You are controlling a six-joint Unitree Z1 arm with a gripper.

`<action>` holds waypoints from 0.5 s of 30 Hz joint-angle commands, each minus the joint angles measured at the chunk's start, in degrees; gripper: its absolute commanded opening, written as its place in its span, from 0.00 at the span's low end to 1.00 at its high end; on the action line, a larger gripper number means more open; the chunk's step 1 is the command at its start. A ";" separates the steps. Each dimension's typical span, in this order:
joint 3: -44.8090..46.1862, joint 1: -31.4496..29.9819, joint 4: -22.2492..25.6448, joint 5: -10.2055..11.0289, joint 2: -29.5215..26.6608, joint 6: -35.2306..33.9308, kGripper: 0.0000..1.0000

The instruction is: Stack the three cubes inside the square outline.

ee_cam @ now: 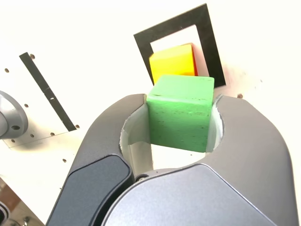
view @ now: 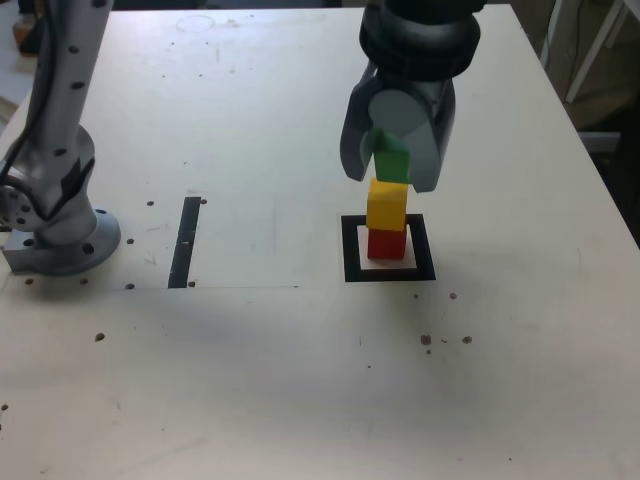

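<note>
With the grey, curved-finger pincer (view: 390, 180): clamped on a small, solid green cube (view: 391, 160), one finger against each of two opposite sides. In the exterior view, just right of centre and a bit above mid-height. Held fairly level, directly over the stack as seen there; cannot tell whether touching it or just above.

Below, to the right of centre in the exterior view: small, solid yellow cube (view: 387, 204), seated on a small, solid red cube (view: 386, 245). Red down on the bench (view: 250, 380), inside a flat black square outline (view: 421, 250) with pale centre. Bare pale margin visible between red and the black border. In the wrist view, red mostly hidden behind yellow, with only a thin edge showing, and green nearer to the camera, partly over yellow.

Left of centre in the exterior view: straight, narrow black strip (view: 184, 243), lying flat, well apart from the square outline. Farther left: round grey metal arm base (view: 65, 255), with a grey arm link (view: 70, 80) rising toward the upper left corner and a thin dark cable (view: 48, 75) running along it. Small dark spots scattered over the white bench. At the upper right, past the bench edge: pale, slanted legs (view: 597, 50) above a dark floor.
</note>
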 commanded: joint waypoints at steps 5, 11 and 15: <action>2.53 1.94 0.32 -0.14 -0.97 -0.38 0.28; 4.86 3.12 -0.28 -0.62 -0.79 -0.38 0.28; 4.97 3.19 -0.66 -1.20 -0.30 -0.34 0.28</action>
